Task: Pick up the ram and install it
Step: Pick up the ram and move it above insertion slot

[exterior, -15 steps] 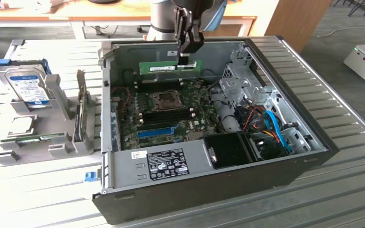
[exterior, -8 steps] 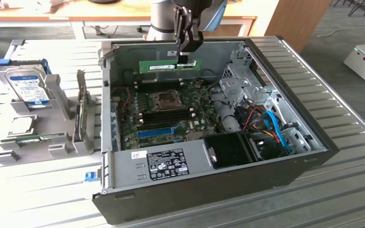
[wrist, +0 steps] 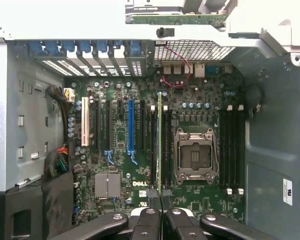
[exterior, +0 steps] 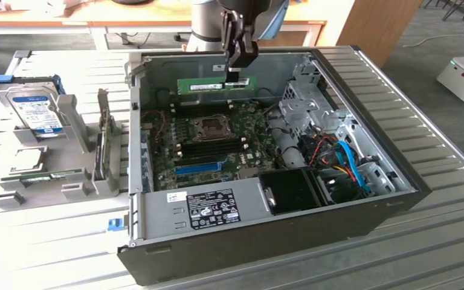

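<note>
Jaws clamped on the ram [exterior: 208, 85] [wrist: 160, 145].
Long axis runs straight out from them, seemingly parallel to the memory slots [wrist: 229, 145].

The ram [exterior: 214, 84] is green with a pale label, pinched in the black gripper [exterior: 235, 77]. The motherboard [exterior: 215, 142] is green too — dark slots, one bright blue slot [exterior: 197, 167], one white slot [wrist: 85, 128]. The case [exterior: 256, 241] is black outside, grey inside. Blue and orange cables [exterior: 347, 160]; a thin red wire [wrist: 182, 70]. The drive [exterior: 43, 112] bears a blue-and-white label. The table [exterior: 434, 133] is pale, ribbed.
</note>
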`<act>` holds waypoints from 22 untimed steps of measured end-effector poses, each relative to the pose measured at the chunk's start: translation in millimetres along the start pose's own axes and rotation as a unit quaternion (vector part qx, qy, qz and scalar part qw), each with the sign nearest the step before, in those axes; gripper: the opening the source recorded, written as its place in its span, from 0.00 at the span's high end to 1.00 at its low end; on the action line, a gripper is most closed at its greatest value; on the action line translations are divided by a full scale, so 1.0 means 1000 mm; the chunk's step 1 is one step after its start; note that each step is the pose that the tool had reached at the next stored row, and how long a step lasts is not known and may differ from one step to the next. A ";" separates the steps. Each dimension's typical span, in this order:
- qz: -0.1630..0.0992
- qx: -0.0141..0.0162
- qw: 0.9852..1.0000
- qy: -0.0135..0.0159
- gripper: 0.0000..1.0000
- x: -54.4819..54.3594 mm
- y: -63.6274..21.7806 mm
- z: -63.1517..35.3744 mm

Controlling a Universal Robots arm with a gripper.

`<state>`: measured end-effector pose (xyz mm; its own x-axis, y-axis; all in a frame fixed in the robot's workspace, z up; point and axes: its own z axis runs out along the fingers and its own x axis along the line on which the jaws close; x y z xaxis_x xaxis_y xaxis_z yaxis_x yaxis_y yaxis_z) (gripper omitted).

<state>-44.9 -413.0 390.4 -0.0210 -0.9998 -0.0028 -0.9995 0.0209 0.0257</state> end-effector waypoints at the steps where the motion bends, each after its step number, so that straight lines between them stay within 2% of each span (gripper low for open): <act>1: 0.000 0.000 1.000 0.000 0.88 0.000 -0.0003 0.0010; 13: 0.000 0.000 1.000 0.000 0.88 0.000 -0.0013 0.0187; 22: 0.000 0.000 1.000 0.000 0.88 0.000 -0.0016 0.0259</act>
<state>-43.9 -413.0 364.5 -0.0217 -0.9998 -0.0025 -0.9994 0.0217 0.0258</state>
